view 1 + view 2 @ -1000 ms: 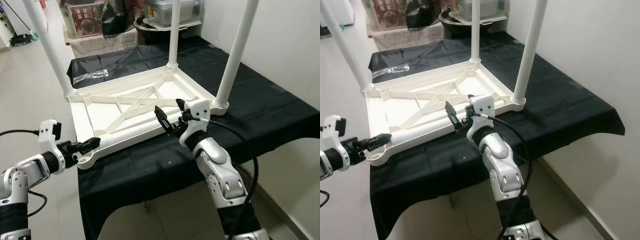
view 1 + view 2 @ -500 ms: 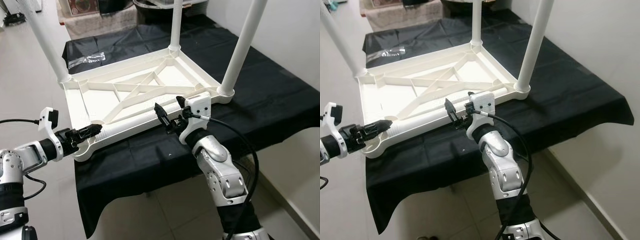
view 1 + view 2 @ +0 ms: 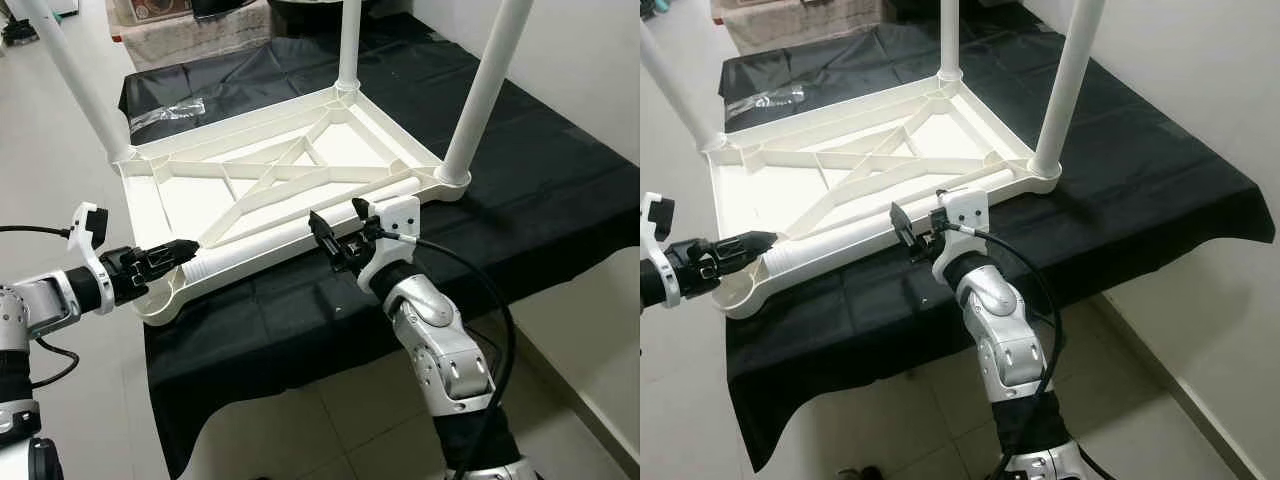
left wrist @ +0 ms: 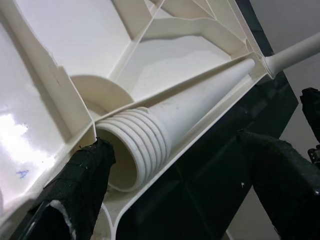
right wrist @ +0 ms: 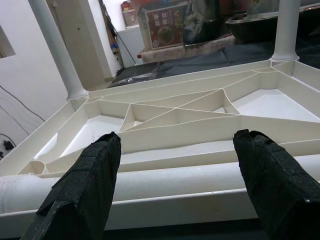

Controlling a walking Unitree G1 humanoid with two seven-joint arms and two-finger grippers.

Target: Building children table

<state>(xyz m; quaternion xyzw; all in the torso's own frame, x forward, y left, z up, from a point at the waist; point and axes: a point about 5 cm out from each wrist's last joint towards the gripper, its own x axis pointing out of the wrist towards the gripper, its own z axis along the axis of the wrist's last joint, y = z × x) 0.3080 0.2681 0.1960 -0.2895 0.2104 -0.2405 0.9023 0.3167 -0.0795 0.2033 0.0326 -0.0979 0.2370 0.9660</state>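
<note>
The white children's table top (image 3: 190,200) lies upside down on a black-covered table (image 3: 520,180). Three white legs stand up from its corners, among them one at the near right (image 3: 485,90). The loose fourth leg (image 3: 260,245) lies along the near rim, its threaded end (image 4: 135,150) by the empty near-left corner socket. My left gripper (image 3: 175,250) is open at that threaded end, which sits between its fingers (image 4: 85,185). My right gripper (image 3: 338,228) is open over the leg's middle part, which lies just below its fingers (image 5: 270,180).
A clear plastic bag (image 3: 165,105) lies on the cloth behind the table top. Boxes and a dark pot (image 3: 300,8) stand at the far end. A white wall runs along the right. Tiled floor (image 3: 60,150) lies to the left and in front.
The whole view has shifted, so the camera moved. Both grippers stay open at the threaded end and the middle part of the lying leg, which keeps its place on the rim.
</note>
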